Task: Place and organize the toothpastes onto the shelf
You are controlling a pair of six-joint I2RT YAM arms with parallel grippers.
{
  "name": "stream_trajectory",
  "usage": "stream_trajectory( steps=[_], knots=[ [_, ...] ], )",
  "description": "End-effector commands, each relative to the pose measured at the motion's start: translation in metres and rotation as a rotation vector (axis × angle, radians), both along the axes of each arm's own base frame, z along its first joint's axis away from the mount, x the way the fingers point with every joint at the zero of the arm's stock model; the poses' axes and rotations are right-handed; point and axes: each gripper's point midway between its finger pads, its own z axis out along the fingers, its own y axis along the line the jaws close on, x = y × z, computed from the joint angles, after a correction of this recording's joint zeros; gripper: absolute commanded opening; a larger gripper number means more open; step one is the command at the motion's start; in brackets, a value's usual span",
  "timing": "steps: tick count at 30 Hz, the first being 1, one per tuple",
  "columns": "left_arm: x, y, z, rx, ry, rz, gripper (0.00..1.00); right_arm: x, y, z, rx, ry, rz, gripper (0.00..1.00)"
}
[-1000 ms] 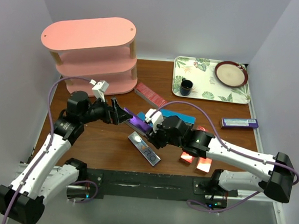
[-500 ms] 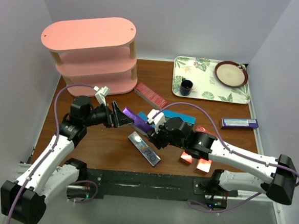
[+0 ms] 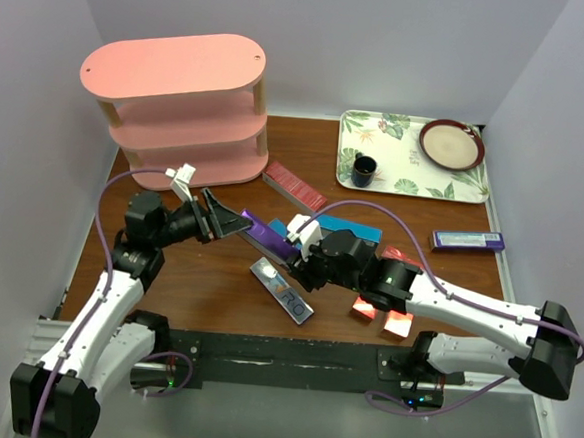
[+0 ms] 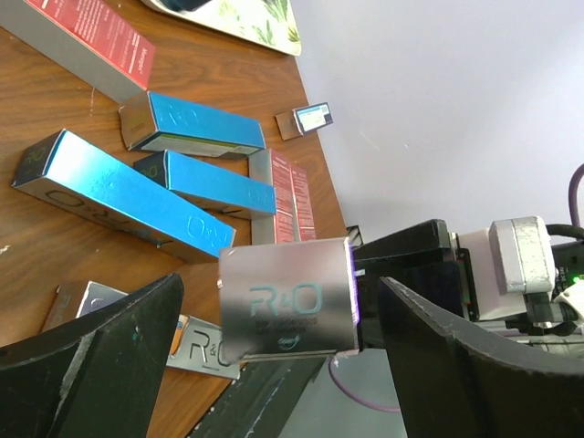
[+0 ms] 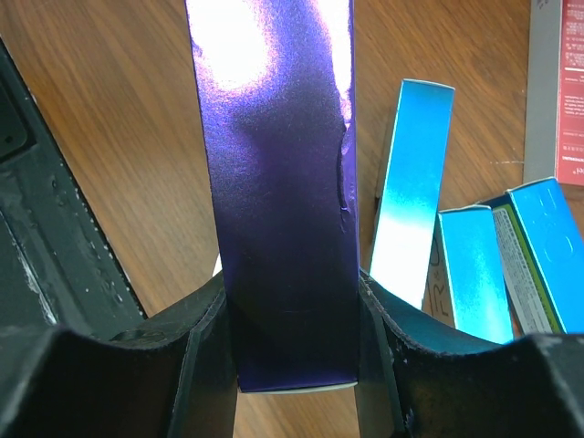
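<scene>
My right gripper (image 3: 292, 247) is shut on a purple toothpaste carton (image 3: 264, 232) and holds it off the table, pointing left; in the right wrist view the carton (image 5: 278, 182) is pinched between both fingers (image 5: 205, 365). My left gripper (image 3: 228, 218) is open and faces the carton's end. In the left wrist view that silvery end face (image 4: 287, 306) sits between my spread fingers (image 4: 91, 365) with gaps on both sides. The pink three-tier shelf (image 3: 180, 101) stands at the far left with nothing showing on its boards.
On the table lie a red carton (image 3: 294, 186), blue cartons (image 3: 346, 228), a silver-faced purple carton (image 3: 282, 291), red cartons (image 3: 381, 310) under my right arm, and a purple carton (image 3: 468, 240) at right. A floral tray (image 3: 410, 177) holds a cup (image 3: 364, 170) and plate (image 3: 452, 144).
My left arm turned its open gripper but barely shifted it. My right gripper held the purple carton still with its end toward the left fingers.
</scene>
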Motion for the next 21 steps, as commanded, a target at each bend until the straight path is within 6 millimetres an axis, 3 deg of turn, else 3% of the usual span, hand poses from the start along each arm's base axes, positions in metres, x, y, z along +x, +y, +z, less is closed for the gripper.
stream_trajectory(
  steps=[1, 6, 10, 14, 17, 20, 21],
  knots=[
    [-0.001, -0.003, 0.006, -0.018, -0.022, -0.042, 0.91, 0.002, 0.018, 0.013, 0.068, -0.027, 0.039, 0.25],
    [0.001, -0.002, 0.003, 0.026, -0.02, -0.048, 0.82, 0.004, 0.02, 0.007, 0.036, -0.041, 0.058, 0.26],
    [0.002, 0.0, -0.002, 0.064, -0.019, -0.05, 0.61, 0.005, 0.019, 0.007, 0.037, -0.046, 0.052, 0.26],
    [-0.001, -0.001, -0.007, 0.079, -0.011, -0.073, 0.55, 0.006, 0.018, 0.006, 0.03, -0.051, 0.045, 0.26],
    [-0.006, -0.002, -0.011, 0.074, -0.004, -0.096, 0.44, 0.007, 0.018, 0.005, 0.029, -0.047, 0.04, 0.27],
    [-0.006, -0.002, -0.011, 0.07, -0.007, -0.092, 0.36, 0.006, 0.018, 0.004, 0.023, -0.037, 0.038, 0.53],
    [-0.006, -0.001, -0.011, 0.068, -0.009, -0.084, 0.32, 0.006, 0.017, 0.004, 0.022, -0.033, 0.035, 0.69]
  ],
)
